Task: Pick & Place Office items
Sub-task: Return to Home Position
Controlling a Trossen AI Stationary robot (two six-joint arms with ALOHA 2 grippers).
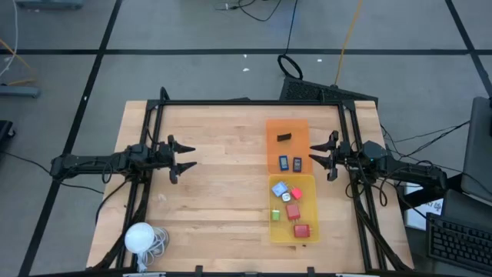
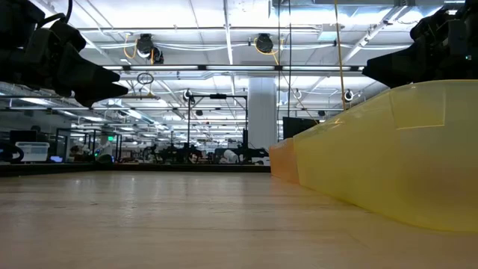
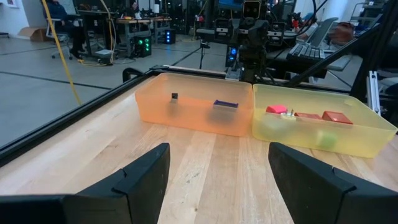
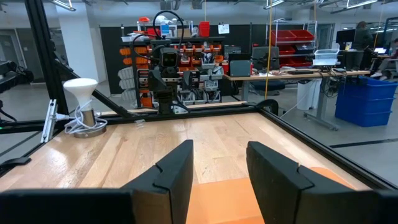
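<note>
**Figure: high and wrist views of the wooden surface point(image 1: 215, 131).** We take the yellow tray point(image 1: 307, 209) as our reference for all positions.

Inside the yellow tray we see several office items:
- A light-blue piece point(image 1: 279, 188) lies at the end that meets the orange tray point(image 1: 297, 129).
- A red piece point(image 1: 296, 193) lies just beside the light-blue piece.
- A reddish-brown block point(image 1: 293, 211) lies near the tray's middle.
- A green piece point(image 1: 275, 215) sits beside that block.
- A second red block point(image 1: 301, 230) lies towards the opposite end.

The orange tray touches the yellow tray end to end. It holds a blue piece point(image 1: 284, 162) and a second blue piece point(image 1: 297, 163) side by side near the shared wall. A black piece point(image 1: 284, 138) lies farther from the yellow tray.

The right end effector point(image 1: 312, 154) hovers at the orange tray's outer edge, close to the corner where the two trays meet. Its fingers are spread and grip nothing. The left end effector point(image 1: 187, 157) hangs well apart from the yellow tray, across bare surface, pointing towards both trays. Its fingers are likewise spread and empty.

A white lamp with coiled cord point(image 1: 140, 237) rests well apart from the yellow tray, on the left arm's side.
</note>
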